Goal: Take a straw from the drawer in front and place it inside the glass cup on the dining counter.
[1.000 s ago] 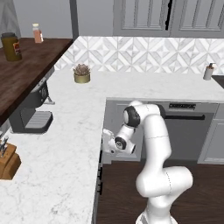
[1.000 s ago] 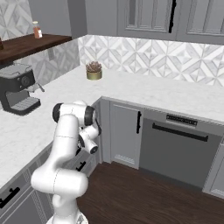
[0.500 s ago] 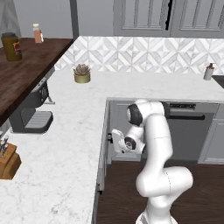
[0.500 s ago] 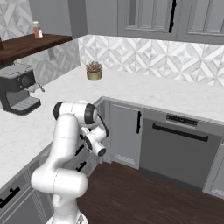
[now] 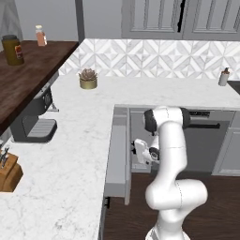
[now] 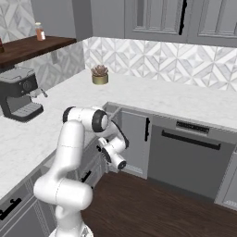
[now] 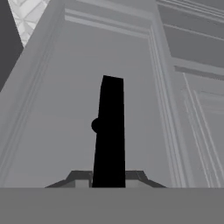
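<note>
the jaws sat nearly closed round the dark handle (image 7: 109,131) of the drawer (image 5: 118,154), which stood pulled out from under the surface (image 5: 75,140). the straw probably lay inside, hidden under the countertop. a slipping grip would leave the drawer too shallow to reach in; over-pulling could jam it.

Even, soft rendered light, faint shadows, no glare; all views slightly blurred.
</note>
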Motion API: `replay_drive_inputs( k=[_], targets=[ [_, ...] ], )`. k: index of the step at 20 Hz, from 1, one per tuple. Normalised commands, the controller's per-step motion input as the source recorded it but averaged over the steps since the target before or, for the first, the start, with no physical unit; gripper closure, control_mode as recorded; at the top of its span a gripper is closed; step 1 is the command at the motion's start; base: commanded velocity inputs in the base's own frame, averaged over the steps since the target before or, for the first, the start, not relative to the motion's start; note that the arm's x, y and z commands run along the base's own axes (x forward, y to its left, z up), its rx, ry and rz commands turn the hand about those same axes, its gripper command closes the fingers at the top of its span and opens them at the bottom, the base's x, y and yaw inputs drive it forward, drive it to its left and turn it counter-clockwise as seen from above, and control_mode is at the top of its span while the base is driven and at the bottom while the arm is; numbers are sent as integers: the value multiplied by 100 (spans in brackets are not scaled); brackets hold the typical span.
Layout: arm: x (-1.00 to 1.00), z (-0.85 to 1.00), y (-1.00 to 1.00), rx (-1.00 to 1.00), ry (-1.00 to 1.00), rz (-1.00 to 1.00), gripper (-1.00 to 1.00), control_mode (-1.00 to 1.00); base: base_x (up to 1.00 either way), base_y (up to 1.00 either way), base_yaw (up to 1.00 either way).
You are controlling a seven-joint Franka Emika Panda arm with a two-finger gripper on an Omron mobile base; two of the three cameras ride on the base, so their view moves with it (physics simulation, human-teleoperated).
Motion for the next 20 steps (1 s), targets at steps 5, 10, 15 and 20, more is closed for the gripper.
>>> replay_drive_inputs(
  k=[5, 10, 15, 20],
  targets=[
    [0, 1, -100, -1, 0, 0, 100, -100, 0, 0, 0],
    [0, 0, -100, -1, 0, 0, 100, -100, 0, 0, 0],
    [0, 0, -99, -1, 0, 0, -100, -100, 0, 0, 0],
    [0, 4, -70, -2, 6, 0, -100, -100, 0, 0, 0]
  ],
)
